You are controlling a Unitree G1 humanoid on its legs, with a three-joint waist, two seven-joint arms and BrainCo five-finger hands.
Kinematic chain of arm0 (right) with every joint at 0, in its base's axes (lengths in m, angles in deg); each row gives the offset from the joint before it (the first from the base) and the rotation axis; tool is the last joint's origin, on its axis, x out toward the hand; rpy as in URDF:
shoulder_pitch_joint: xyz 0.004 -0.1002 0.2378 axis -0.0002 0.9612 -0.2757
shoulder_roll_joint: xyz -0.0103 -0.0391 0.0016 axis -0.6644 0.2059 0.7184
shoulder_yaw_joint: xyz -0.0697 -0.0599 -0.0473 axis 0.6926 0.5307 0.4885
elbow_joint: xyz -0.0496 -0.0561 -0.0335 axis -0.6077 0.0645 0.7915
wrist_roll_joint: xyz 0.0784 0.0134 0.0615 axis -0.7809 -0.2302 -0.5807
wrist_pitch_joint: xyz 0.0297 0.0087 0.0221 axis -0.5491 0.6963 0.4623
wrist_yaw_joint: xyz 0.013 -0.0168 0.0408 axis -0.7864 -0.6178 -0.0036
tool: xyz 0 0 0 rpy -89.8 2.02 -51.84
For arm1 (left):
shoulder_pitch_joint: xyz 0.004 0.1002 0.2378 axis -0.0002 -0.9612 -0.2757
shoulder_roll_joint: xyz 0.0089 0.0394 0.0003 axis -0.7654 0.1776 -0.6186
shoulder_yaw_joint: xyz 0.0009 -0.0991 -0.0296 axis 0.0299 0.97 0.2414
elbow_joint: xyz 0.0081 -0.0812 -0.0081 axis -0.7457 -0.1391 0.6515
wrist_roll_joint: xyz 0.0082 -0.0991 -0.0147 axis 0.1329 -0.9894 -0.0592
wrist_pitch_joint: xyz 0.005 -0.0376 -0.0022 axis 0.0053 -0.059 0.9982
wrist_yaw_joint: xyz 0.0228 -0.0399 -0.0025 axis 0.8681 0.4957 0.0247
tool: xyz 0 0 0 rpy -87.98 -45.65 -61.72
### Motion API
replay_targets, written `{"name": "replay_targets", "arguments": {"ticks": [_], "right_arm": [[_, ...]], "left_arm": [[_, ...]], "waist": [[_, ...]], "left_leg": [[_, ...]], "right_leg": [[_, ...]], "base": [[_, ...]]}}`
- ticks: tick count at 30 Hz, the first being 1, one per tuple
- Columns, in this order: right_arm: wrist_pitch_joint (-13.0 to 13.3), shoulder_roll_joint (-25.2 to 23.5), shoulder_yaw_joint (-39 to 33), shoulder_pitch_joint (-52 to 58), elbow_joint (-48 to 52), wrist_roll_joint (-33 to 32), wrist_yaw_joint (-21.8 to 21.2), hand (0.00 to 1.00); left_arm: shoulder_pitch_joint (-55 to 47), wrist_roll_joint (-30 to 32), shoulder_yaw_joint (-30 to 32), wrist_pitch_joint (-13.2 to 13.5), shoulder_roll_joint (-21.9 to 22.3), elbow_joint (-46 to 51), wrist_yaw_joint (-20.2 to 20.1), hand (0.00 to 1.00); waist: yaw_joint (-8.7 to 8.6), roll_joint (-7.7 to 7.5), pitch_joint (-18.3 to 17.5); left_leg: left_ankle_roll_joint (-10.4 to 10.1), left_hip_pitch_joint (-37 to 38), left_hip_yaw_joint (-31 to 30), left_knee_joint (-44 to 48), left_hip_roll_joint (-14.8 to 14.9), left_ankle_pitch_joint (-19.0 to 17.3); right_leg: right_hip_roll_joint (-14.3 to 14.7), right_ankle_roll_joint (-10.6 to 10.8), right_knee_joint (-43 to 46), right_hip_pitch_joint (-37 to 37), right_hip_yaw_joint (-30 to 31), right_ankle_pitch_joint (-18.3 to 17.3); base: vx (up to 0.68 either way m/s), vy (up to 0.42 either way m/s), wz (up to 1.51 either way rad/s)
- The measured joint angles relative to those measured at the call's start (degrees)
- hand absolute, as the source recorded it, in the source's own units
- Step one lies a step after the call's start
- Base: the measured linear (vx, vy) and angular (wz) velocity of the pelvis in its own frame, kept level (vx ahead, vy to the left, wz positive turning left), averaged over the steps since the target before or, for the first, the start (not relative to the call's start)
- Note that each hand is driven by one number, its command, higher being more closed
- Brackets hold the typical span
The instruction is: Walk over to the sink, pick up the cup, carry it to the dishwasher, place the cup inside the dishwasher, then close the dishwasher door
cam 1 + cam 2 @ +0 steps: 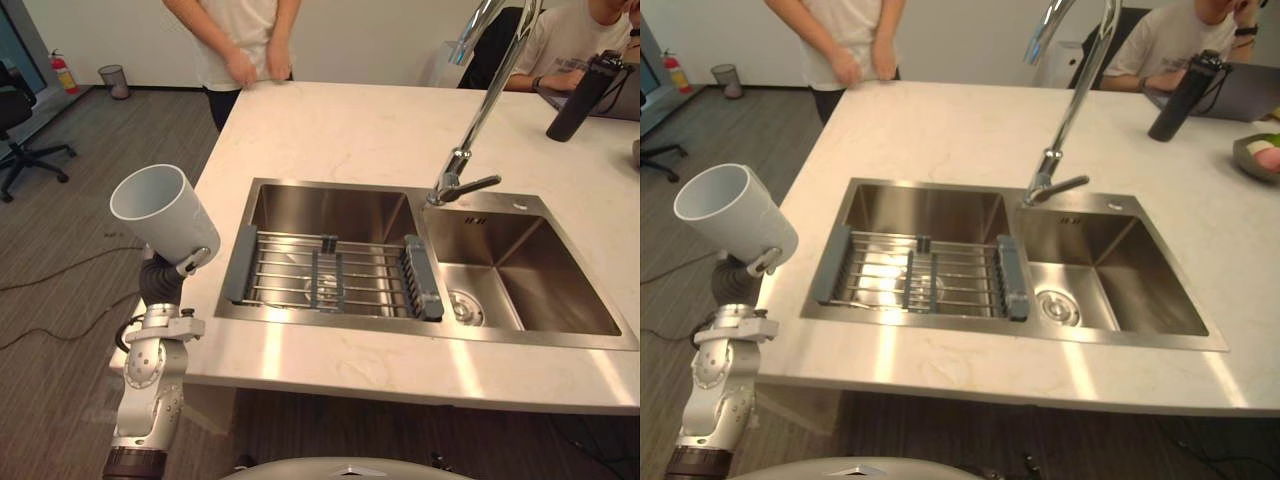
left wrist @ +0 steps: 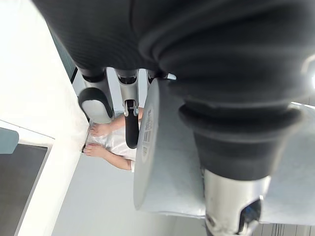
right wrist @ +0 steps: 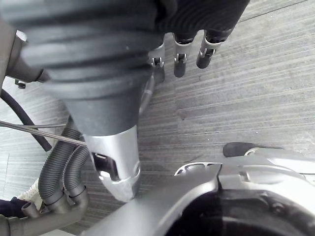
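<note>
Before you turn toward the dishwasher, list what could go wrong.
1. The left robot hand holds the cup tilted, apparently out past the countertop edge and over the floor; a slip would likely drop it there.
2. The cup sits close to the countertop corner, so a turn could knock it.
3. A person stands at the far end; heading that way risks contact.

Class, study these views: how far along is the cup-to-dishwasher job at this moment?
Done: the cup is out of the sink. In hand: the left hand grips it, raised beside the counter; the right hand hangs open. Left: carrying it to the dishwasher, placing it inside, closing the door.
</note>
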Motion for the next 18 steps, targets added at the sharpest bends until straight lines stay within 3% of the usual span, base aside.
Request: {"name": "replay_targets", "arguments": {"ticks": [2, 5, 11, 13, 16, 18], "right_arm": [[0.08, 0.04, -0.04, -0.08, 0.03, -1.26, -0.64, 0.00], [-0.40, 0.01, -0.68, 1.02, -0.05, -8.21, -4.47, 0.00], [-0.06, -0.12, -1.47, 2.63, -0.58, -20.72, -14.14, 0.00], [0.19, -0.12, -2.75, 1.22, -2.11, -23.21, -17.84, 0.00], [0.46, 0.18, -2.74, -0.91, -4.52, -22.98, -20.11, 0.00], [0.61, 1.69, -2.61, -4.12, -6.46, -21.88, -20.46, 0.00]], "left_arm": [[0.04, -0.03, 0.07, 0.09, 0.87, 0.05, -0.05, 1.00], [0.20, -0.06, -1.26, 0.09, 2.76, 0.05, -1.67, 1.00], [0.14, -0.59, -2.06, 0.09, 3.69, -0.21, -5.80, 1.00], [-0.50, -0.56, -2.62, 0.09, 3.76, -0.20, -7.52, 1.00], [-3.70, -0.48, -2.52, 0.06, 4.42, 1.37, -7.18, 1.00], [-5.66, -0.32, -2.40, -0.02, 5.76, 4.47, -5.35, 1.00]], "waist": [[-0.03, 0.13, -0.09], [-2.04, 0.24, -0.27], [-2.12, 0.53, -0.46], [-0.52, 0.74, -0.39], [1.02, 0.77, -0.31], [4.39, 1.81, 2.19]], "left_leg": [[-0.02, 0.00, 0.75, 0.00, 0.10, -0.35], [0.13, -0.92, -0.12, 0.00, -0.40, -0.37], [0.24, -0.92, -5.59, 0.02, -1.74, -0.55], [0.48, -0.85, -6.69, 0.04, -1.93, -0.29], [0.51, -4.66, -10.77, 2.00, -2.07, 0.79], [-0.29, -11.70, -15.21, 9.28, -2.56, 1.31]], "right_leg": [[0.13, -0.26, -0.49, -0.65, 0.93, 0.39], [-0.27, -0.12, -0.81, -0.97, 0.00, 0.35], [-0.79, 0.69, -0.32, 0.17, -1.99, -0.24], [-0.98, 0.45, 1.94, 0.36, -2.89, -1.68], [-0.99, 0.08, 3.93, -0.18, -6.56, -2.69], [-0.57, -0.54, 5.37, -0.95, -12.78, -3.08]], "base": [[-0.01, 0.005, -0.32], [0.01, 0.003, 0.04], [0.05, -0.011, 0.17], [0.01, -0.021, 0.38], [-0.06, -0.048, 0.85], [-0.17, -0.057, 1.45]]}}
